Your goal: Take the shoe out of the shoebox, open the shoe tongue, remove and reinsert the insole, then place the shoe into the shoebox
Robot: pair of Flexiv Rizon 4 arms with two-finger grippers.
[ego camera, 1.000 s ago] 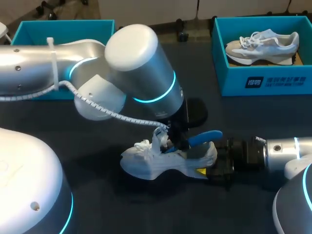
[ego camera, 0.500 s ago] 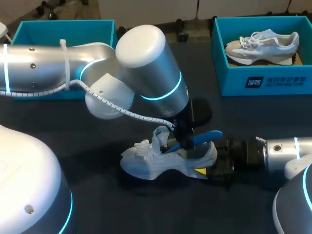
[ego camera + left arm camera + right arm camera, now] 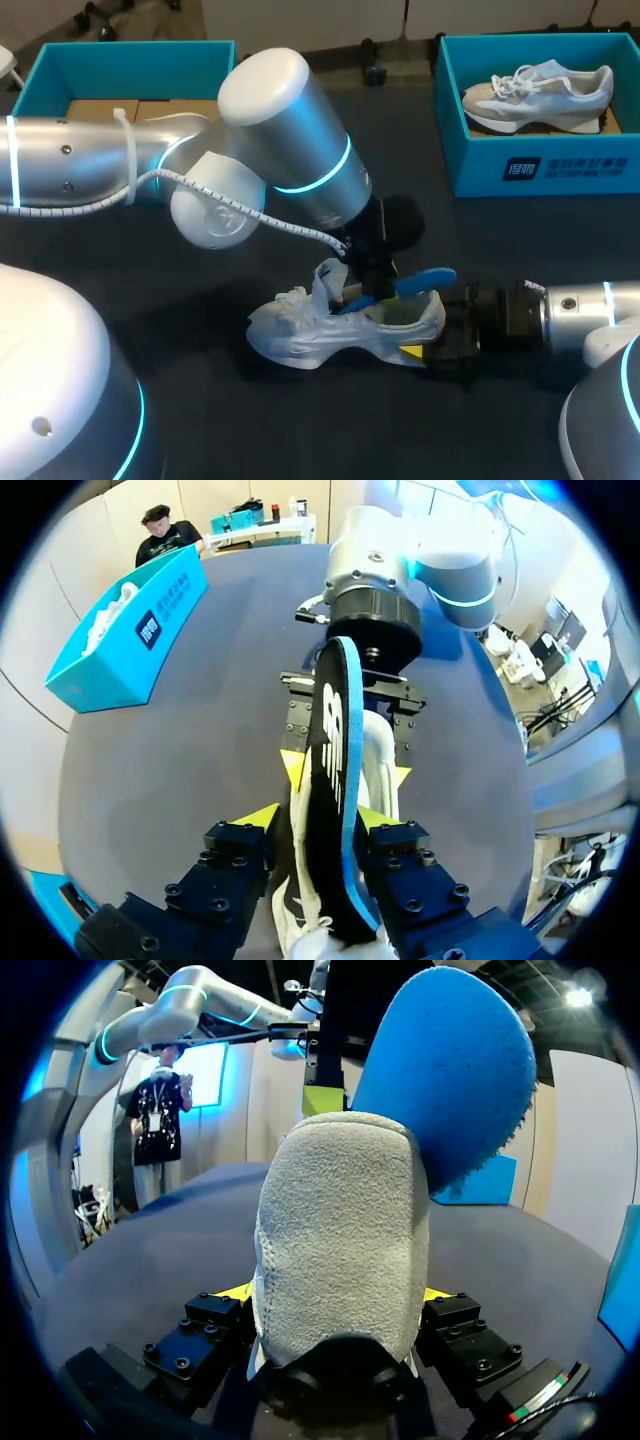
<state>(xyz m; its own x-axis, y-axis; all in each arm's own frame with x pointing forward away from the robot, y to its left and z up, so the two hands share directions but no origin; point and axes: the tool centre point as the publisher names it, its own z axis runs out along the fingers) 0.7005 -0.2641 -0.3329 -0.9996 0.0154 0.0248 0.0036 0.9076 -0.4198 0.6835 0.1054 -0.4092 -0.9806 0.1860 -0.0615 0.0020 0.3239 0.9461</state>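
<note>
Shoe [image 3: 325, 338] within right end effector [image 3: 418, 351]

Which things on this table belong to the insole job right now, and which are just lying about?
In the job: white shoe, its heel in the right gripper; blue insole, in the left gripper; left shoebox, probably this shoe's.
Lying about: right shoebox; grey-and-white shoe inside it.

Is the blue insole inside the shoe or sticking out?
Partly out. The flat blue insole pokes up out of the white sneaker, pinched in the left gripper.
</note>
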